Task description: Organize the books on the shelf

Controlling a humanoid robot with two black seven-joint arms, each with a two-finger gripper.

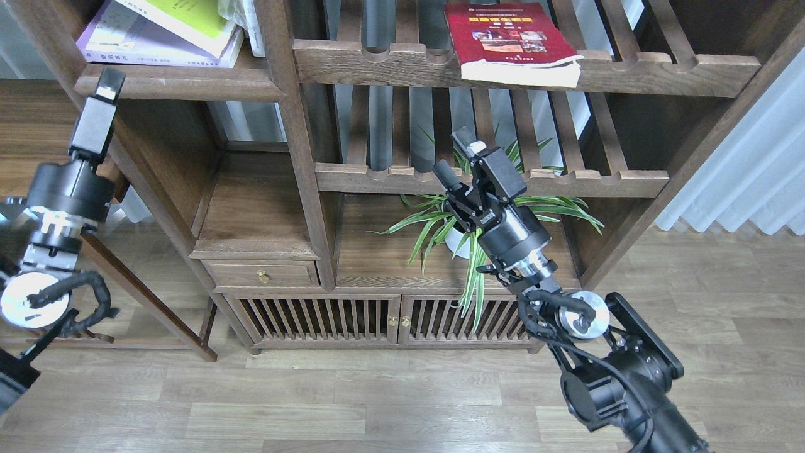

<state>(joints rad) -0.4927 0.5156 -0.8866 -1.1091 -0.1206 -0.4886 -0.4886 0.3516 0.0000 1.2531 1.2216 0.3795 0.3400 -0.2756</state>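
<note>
The pale lilac-white book (119, 44) lies flat on the solid dark-brown shelf (182, 85) at the top left. The yellow-green book (188, 16) lies on top of it. The dark red book (506, 38) lies on the upper slatted rack at the top right, its white page edge overhanging the front rail. My left gripper (104, 94) points up just below the shelf's front left corner, seen side-on and holding nothing visible. My right gripper (454, 157) is open and empty, in front of the middle slatted rack, well below the red book.
A spider plant in a white pot (462, 242) stands on the cabinet top behind my right wrist. The middle slatted rack (566, 182) crosses just behind the right fingers. A thick upright post (295, 145) separates the bays. A white curtain (748, 182) hangs at the right.
</note>
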